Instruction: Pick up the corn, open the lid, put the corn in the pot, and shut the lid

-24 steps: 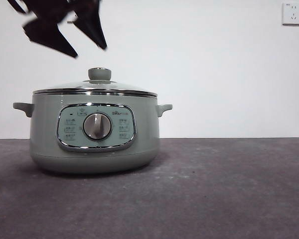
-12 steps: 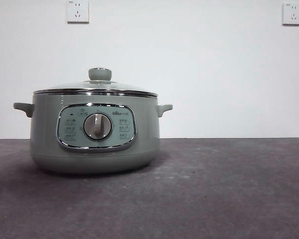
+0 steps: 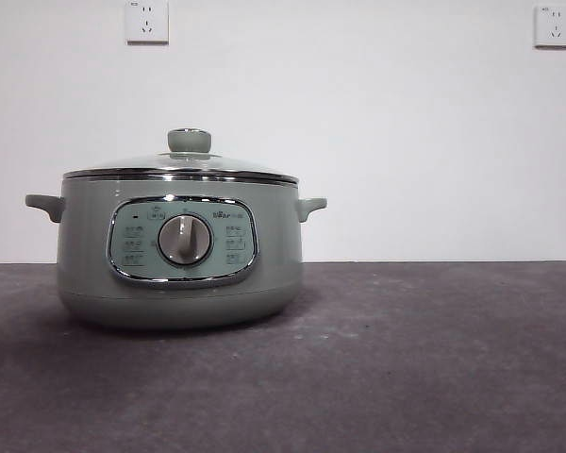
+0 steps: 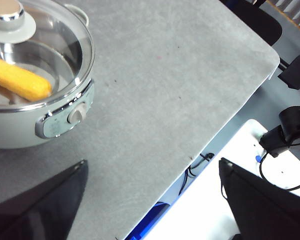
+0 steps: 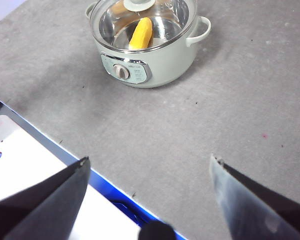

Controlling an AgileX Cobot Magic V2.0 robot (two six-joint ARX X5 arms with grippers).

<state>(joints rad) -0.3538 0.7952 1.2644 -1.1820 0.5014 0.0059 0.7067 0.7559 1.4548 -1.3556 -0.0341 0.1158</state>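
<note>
Standing at the left of the grey table (image 3: 434,359), the large round sage-green electric pot (image 3: 179,255) faces the room with its chrome-framed panel and silver dial (image 3: 185,240) turned outward, its two small side handles sticking out level. The shallow-domed glass lid (image 3: 181,167) with its shiny steel rim sits flat and square on the pot, the sage-green knob (image 3: 189,141) upright in the middle. Through the glass, from either wrist camera, the short yellow-orange corn cob (image 5: 141,33) lies on the steel floor inside the pot. To my eye the job is done: the corn went in and the lid went back on to cover it.

Further right the tabletop runs bare up to the white wall, where two white sockets (image 3: 147,21) sit high up.

Neither arm is near the pot. The left gripper (image 4: 152,200) hangs high over the table's near edge, jaws spread wide and holding nothing. The right gripper (image 5: 147,192) is likewise up and well back from the pot, jaws wide apart and empty. Both look parked.

Compared with a second ago, the dark gripper that hung just above and left of the lid knob has gone from the front view, uncovering the left-hand socket. The pot and lid have not shifted.
</note>
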